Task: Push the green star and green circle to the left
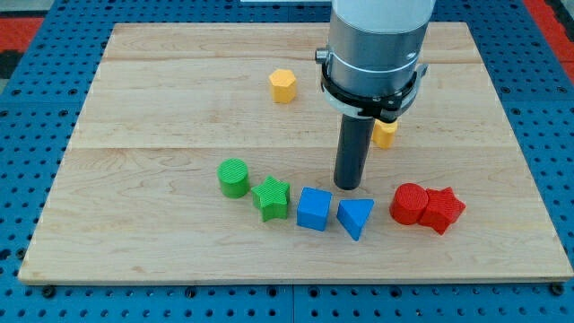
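Observation:
The green circle (233, 178) stands on the wooden board left of centre, near the view's mid-height. The green star (271, 197) sits just to its lower right, close to it. My tip (347, 186) rests on the board to the right of the star, just above the blue square (314, 209) and the blue triangle (356, 216). The tip touches no block that I can make out. The arm's grey body covers the board's top middle.
A red circle (410, 203) and a red star (442, 210) sit together at the right. A yellow hexagon (282, 86) lies near the top centre. Another yellow block (385, 134) is partly hidden behind the arm. The board (134, 108) ends in blue pegboard.

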Motion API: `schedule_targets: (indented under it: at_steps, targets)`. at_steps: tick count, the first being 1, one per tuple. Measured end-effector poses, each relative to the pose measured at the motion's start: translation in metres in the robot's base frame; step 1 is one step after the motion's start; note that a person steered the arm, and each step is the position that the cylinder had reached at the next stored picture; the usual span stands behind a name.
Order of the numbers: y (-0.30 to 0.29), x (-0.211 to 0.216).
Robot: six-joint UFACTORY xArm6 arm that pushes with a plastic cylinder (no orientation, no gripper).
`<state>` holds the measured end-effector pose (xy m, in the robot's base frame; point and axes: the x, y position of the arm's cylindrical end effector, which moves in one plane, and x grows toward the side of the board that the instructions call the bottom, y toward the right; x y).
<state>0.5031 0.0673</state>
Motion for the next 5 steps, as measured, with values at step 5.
schedule_targets:
  at_steps: [5]
  targets:
    - [-0.089, 0.016]
